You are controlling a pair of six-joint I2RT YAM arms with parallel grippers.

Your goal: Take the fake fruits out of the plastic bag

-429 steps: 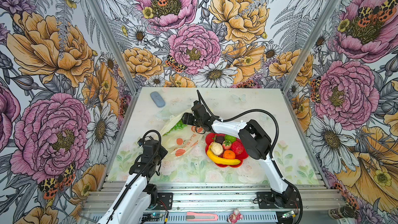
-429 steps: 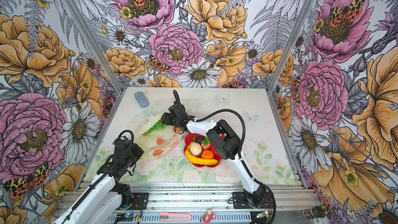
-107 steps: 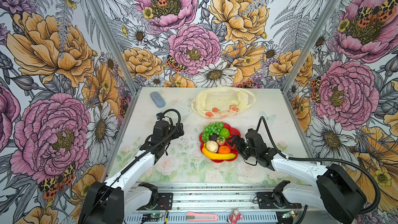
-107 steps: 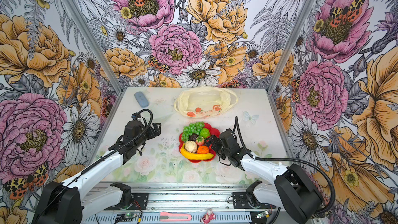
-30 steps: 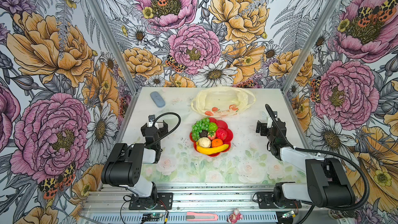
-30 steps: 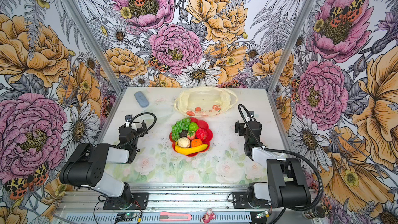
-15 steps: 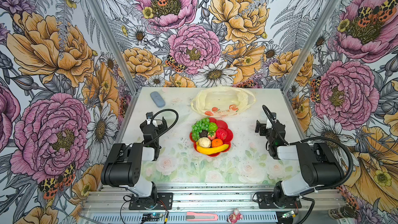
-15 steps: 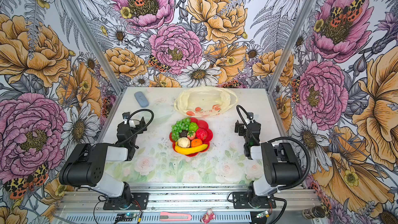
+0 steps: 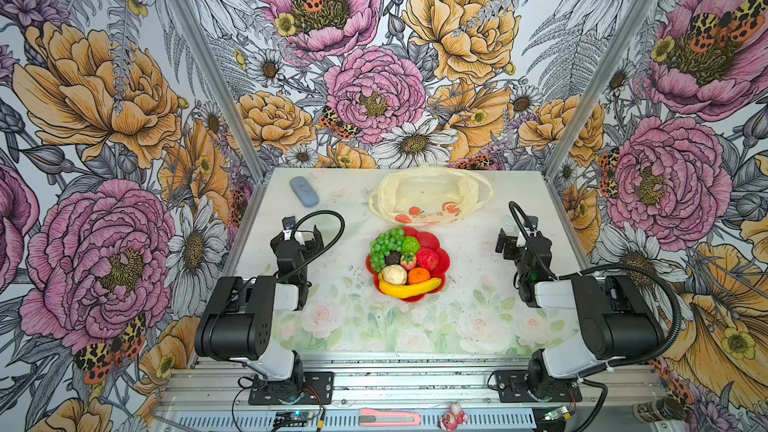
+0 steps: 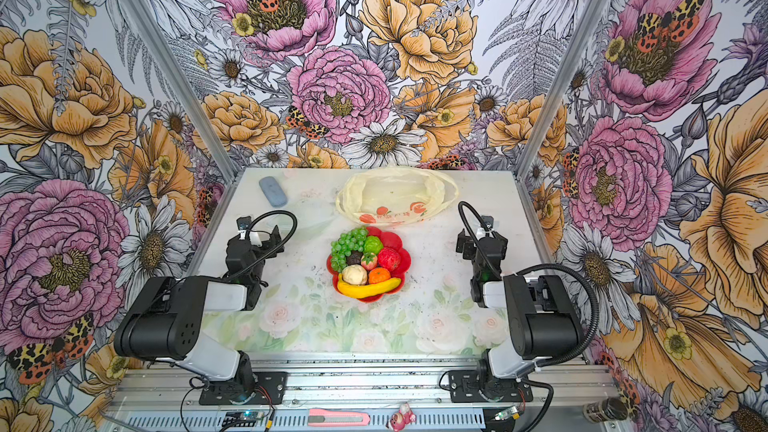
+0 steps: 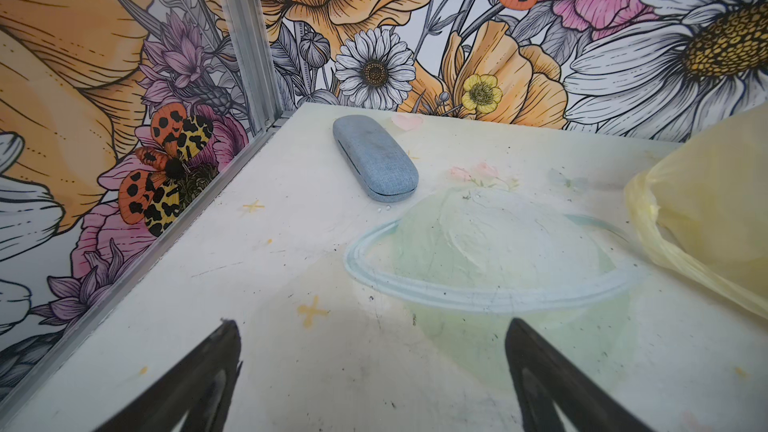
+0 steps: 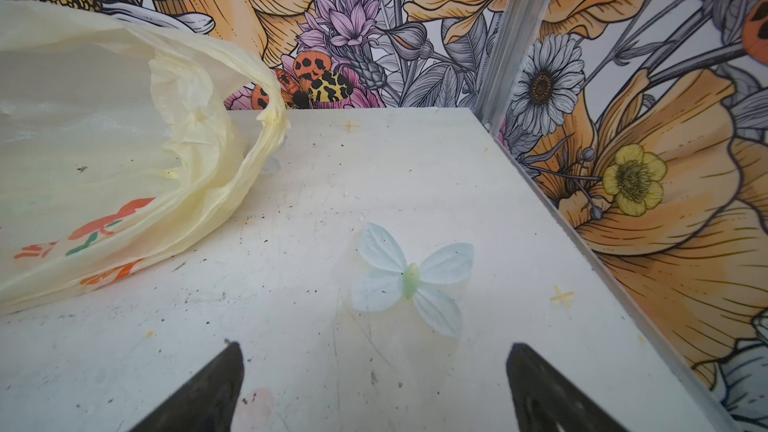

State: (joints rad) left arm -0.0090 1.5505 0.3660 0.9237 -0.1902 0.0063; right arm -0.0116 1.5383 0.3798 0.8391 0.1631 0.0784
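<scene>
Thin plastic bag (image 9: 430, 197) lies slack, far centre; fruits (image 9: 406, 261), likely light and slick, sit heaped on the plate (image 9: 445, 258) nearer me. Left hand (image 9: 302, 235) and right hand (image 9: 517, 238) gape, empty; I'd pinch each fruit's middle.

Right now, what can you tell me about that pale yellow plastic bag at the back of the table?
The plastic bag is thin, translucent, pale yellow and wrinkled, printed with orange fruit pictures and red lettering along its near edge. It lies slumped on the table, looking empty, just behind the red flower-shaped plate; nothing grips it.
</scene>
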